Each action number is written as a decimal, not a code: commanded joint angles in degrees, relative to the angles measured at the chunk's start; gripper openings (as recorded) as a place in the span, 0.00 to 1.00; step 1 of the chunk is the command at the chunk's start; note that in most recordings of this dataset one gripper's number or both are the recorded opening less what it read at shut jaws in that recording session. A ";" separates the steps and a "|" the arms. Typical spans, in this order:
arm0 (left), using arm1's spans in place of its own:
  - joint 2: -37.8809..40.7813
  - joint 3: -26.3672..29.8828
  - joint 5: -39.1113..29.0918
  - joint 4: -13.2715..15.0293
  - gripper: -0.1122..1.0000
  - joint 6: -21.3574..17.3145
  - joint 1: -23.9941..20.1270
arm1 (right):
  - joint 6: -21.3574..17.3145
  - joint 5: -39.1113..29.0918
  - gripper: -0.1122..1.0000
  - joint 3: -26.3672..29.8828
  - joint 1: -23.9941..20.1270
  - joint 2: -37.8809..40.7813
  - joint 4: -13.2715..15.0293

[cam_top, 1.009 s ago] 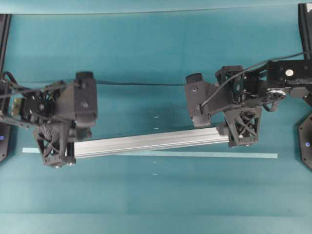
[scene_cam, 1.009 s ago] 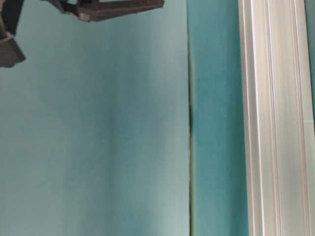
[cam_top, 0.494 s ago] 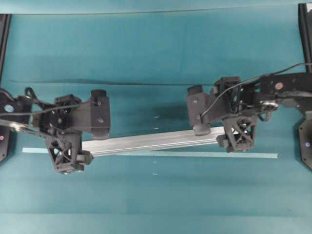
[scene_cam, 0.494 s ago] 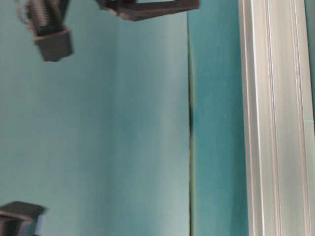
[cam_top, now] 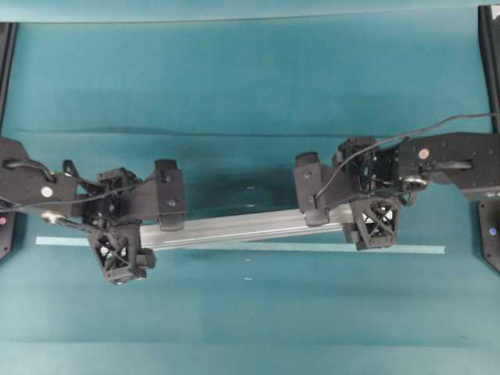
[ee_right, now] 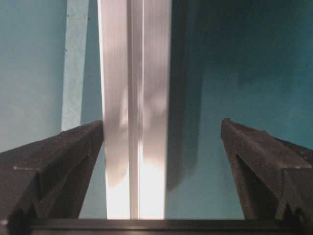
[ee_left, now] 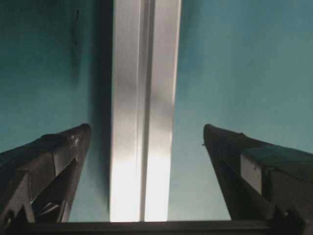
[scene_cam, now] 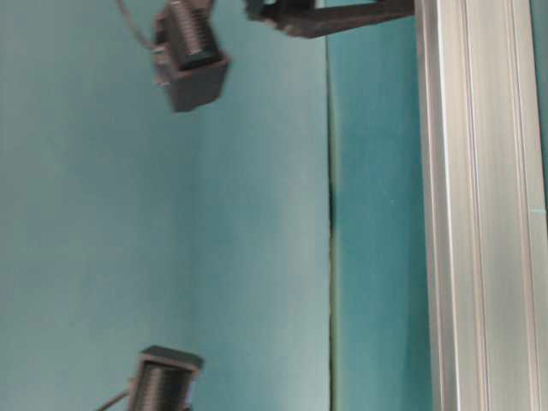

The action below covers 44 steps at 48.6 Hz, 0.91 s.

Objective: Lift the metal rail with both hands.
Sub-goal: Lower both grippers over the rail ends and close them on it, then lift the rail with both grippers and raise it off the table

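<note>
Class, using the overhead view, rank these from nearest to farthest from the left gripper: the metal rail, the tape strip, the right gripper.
1. metal rail: between the left gripper fingers.
2. tape strip: its left end just beside it.
3. right gripper: at the rail's far end.

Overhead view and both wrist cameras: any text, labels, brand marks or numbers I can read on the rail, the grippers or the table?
None readable.
Metal rail: bare grooved aluminium, no marking.
Left gripper and right gripper: plain black, no label visible.
Tape strip: blank.
Small pale marks on the teal table: too small to read as characters.
</note>
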<state>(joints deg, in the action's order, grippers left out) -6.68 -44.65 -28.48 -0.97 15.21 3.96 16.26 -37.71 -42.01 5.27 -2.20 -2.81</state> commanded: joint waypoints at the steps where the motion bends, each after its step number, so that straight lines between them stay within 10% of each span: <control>1: 1.05 -0.26 1.76 -0.18 1.00 0.18 0.18 | 0.00 1.58 0.99 -0.44 -0.26 1.23 0.00; 29: 4.48 -0.79 7.29 -0.18 0.97 1.32 0.18 | -0.97 6.06 0.97 -0.79 -0.35 4.48 -0.62; 44: 4.22 -1.76 10.46 -0.18 0.37 1.32 0.18 | -0.88 5.80 0.46 -0.79 -0.97 4.48 -0.70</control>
<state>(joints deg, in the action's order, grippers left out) -2.02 -46.58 -18.90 -1.32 16.26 4.04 15.29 -32.08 -43.24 4.04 2.11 -3.60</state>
